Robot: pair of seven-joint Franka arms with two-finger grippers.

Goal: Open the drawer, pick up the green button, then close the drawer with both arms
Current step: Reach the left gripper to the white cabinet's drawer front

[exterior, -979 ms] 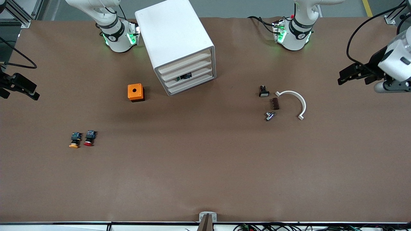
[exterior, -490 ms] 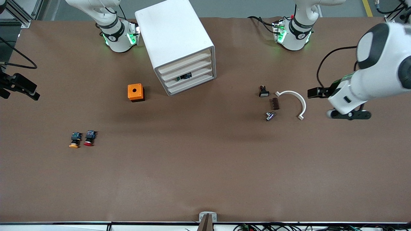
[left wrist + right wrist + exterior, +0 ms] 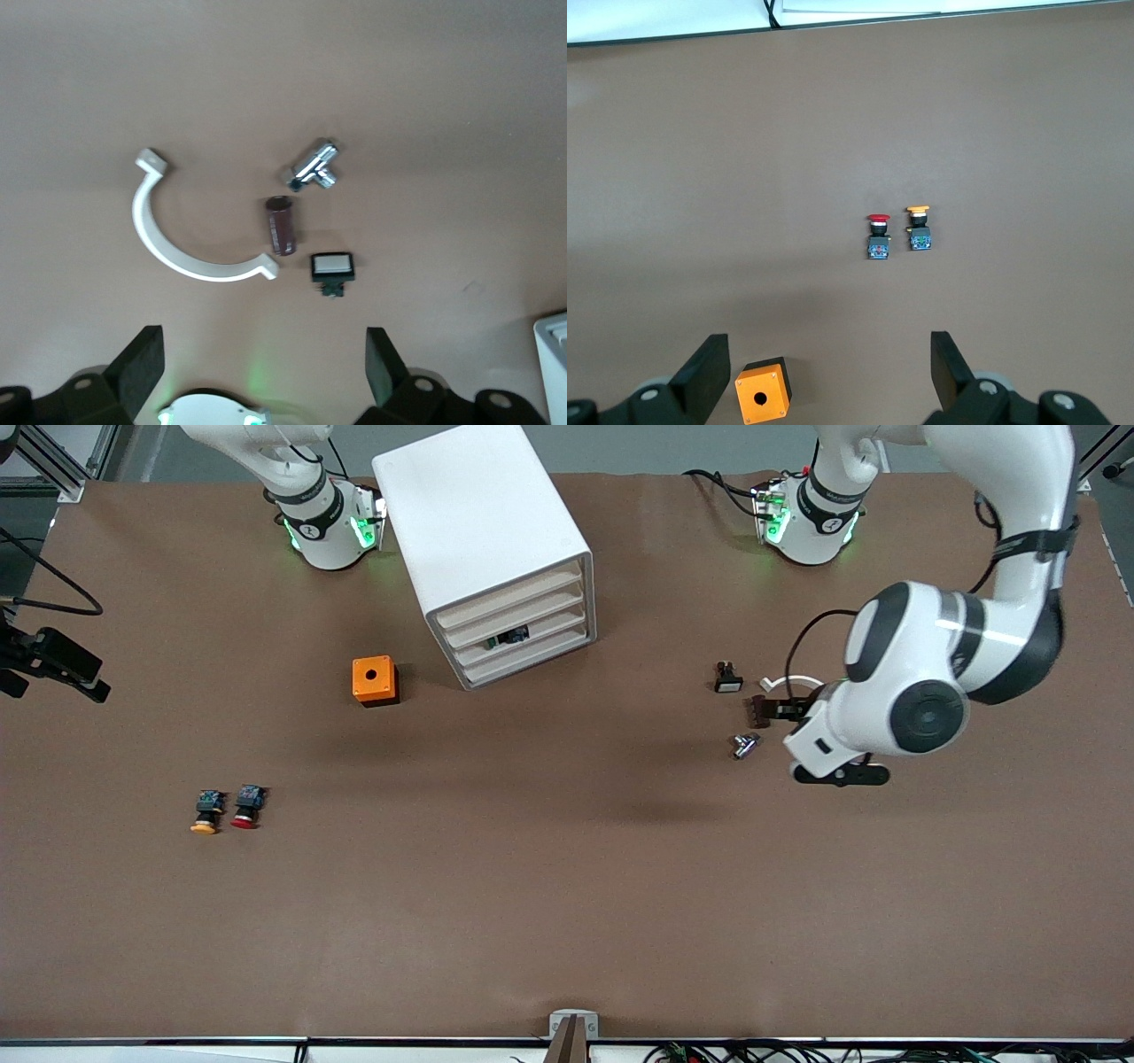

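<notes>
In the front view the white cabinet (image 3: 492,549) stands near the robots' bases, and the drawer (image 3: 523,637), third of its four, is closed; through the slot in its front a small dark thing with a bit of green shows, probably the button (image 3: 509,637), though it is too small to be sure. The drawer looks like light, stiff plastic that should slide with little force — the slotted front edge seems the best place to hook a finger and pull; the button is small and hard, with a smooth round cap, so I judge the blocky body the safer part to pinch. The left gripper (image 3: 783,708) hangs over the small parts at the left arm's end of the table: a white curved clip (image 3: 793,682), a brown cylinder (image 3: 757,710), a metal fitting (image 3: 744,745) and a small switch (image 3: 728,680). The right gripper (image 3: 49,660) waits at the table's edge at the right arm's end. An orange box (image 3: 376,680) lies beside the cabinet; the yellow button (image 3: 206,812) and red button (image 3: 247,807) lie nearer the camera. In the left wrist view both fingers (image 3: 142,367) stand wide apart, holding nothing. In the right wrist view the fingers (image 3: 704,367) are spread too, empty. Compared with half a second earlier, the left arm has swung inward over the parts — the right arm has not moved.
</notes>
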